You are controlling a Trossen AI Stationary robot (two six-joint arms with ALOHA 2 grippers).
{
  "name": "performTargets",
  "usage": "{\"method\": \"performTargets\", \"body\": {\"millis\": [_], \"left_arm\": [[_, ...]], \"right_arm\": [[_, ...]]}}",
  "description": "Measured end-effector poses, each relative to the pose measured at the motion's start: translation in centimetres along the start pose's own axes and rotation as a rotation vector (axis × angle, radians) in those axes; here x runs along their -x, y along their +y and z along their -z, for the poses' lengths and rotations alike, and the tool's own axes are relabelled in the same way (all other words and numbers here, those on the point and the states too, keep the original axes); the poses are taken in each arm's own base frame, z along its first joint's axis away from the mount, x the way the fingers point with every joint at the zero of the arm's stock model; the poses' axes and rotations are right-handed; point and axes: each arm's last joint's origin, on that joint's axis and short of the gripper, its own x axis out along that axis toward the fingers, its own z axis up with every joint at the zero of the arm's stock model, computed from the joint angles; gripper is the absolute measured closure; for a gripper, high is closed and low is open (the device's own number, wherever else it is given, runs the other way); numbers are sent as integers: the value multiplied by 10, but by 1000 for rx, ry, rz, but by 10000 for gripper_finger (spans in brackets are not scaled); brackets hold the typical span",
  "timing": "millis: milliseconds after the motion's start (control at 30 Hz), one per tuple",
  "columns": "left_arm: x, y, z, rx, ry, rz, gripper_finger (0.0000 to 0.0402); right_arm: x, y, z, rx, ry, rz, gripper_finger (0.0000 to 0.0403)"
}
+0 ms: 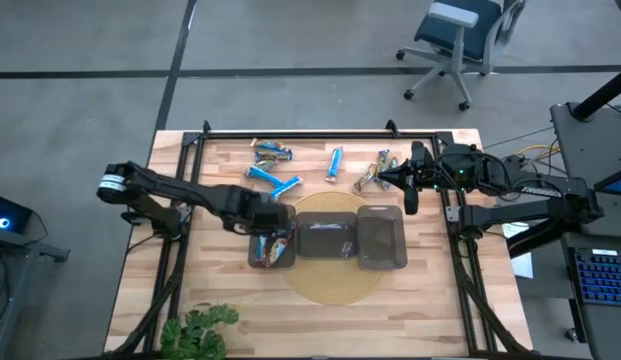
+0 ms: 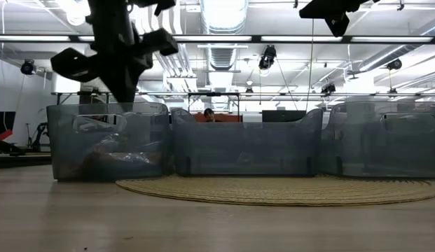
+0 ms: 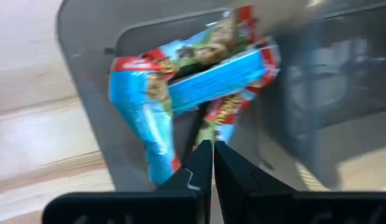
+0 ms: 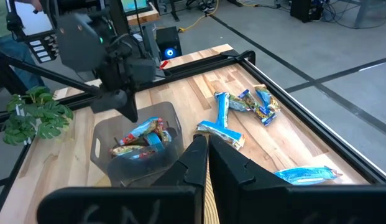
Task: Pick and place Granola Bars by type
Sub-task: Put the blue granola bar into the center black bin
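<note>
Potted plant: near edge of the table, left. Round woven mat: under three dark trays in a row. Left tray: holds several wrapped granola bars, blue and orange mixed. Left gripper: above the left tray, fingers together, nothing between them. Middle tray and right tray: contents unclear. Loose blue bars: far side, on bare wood. Mixed-colour bars: far right. Right gripper: just beside those, fingers together, empty
</note>
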Motion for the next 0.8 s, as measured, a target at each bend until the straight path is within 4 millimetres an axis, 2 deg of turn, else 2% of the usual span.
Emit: {"method": "performTargets", "body": {"millis": [233,567,800], "left_arm": [[41,-16,-6,-78,-61,137,401],[140,-41,-21,-287,-339,312,401],[198,-45,-29,-491,-543,392,401]], "right_arm": [[0,0,0,0,0,0,394],[0,0,0,-1,0,1,394],[0,0,0,-2,0,1,394]]}}
